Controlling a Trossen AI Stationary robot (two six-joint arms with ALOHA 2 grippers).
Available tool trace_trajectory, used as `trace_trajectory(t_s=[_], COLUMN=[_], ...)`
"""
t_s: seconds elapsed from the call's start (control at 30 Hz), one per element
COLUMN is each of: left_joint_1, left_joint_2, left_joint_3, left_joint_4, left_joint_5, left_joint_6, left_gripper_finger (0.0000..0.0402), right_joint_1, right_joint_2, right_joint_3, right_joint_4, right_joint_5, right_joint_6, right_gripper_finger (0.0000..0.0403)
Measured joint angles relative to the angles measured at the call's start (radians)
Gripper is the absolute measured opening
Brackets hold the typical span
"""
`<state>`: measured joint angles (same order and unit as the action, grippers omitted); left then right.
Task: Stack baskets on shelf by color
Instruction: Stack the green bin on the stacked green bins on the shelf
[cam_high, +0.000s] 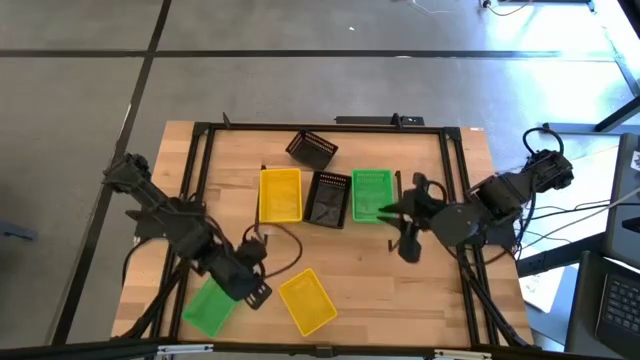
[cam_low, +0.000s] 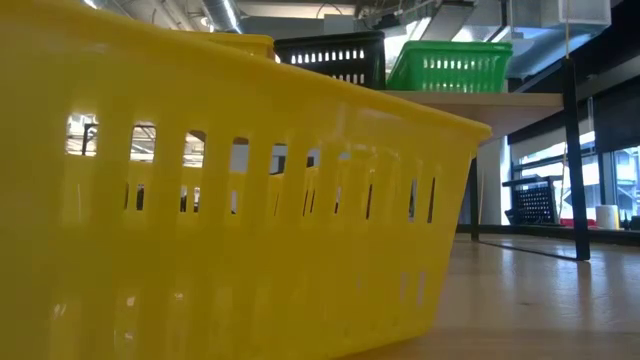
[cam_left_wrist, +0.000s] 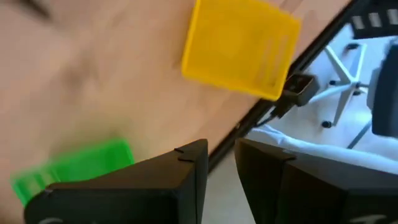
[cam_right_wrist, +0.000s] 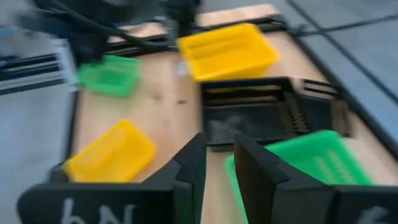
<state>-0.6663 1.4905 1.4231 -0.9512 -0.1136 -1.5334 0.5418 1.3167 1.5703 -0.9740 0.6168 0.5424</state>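
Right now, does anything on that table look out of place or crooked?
Yes. One black basket sits tilted behind the shelf, off the neat row. A yellow basket and a green basket lie askew near the front edge, unstacked.

On the light-wood shelf sit three baskets in a row — a yellow basket, a black basket and a green basket. A second black basket has slotted sides. On the pale wooden table with black rails lie a loose yellow basket and a loose green basket — both bright. The arms are dark.
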Motion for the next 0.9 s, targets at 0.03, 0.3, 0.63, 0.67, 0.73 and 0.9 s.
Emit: trace_trajectory(t_s=[0.03, 0.3, 0.63, 0.67, 0.73, 0.9], left_joint_1=[-0.014, -0.173, -0.330, -0.332, -0.335, -0.335], left_joint_2=[0.014, 0.103, 0.213, 0.225, 0.244, 0.295], left_joint_3=[0.000, -0.001, -0.001, -0.001, -0.001, -0.001], left_joint_4=[0.001, 0.049, 0.038, 0.029, 0.002, -0.028], left_joint_5=[0.011, 0.016, -0.027, -0.028, -0.032, -0.032], left_joint_6=[-0.055, -0.372, -0.499, -0.500, -0.500, -0.500], left_gripper_finger=[0.0073, 0.0073, 0.0070, 0.0070, 0.0070, 0.0070], right_joint_1=[0.013, 0.129, 0.228, 0.230, 0.230, 0.229], right_joint_2=[0.000, 0.000, 0.000, 0.000, 0.000, 0.000], right_joint_3=[0.000, 0.000, 0.000, 0.000, 0.000, 0.000], right_joint_4=[0.019, 0.133, 0.162, 0.169, 0.183, 0.189], right_joint_5=[-0.019, -0.141, -0.140, -0.140, -0.140, -0.139], right_joint_6=[-0.013, -0.093, -0.095, -0.102, -0.104, -0.104], right_gripper_finger=[0.0079, 0.0079, 0.0079, 0.0079, 0.0079, 0.0079])
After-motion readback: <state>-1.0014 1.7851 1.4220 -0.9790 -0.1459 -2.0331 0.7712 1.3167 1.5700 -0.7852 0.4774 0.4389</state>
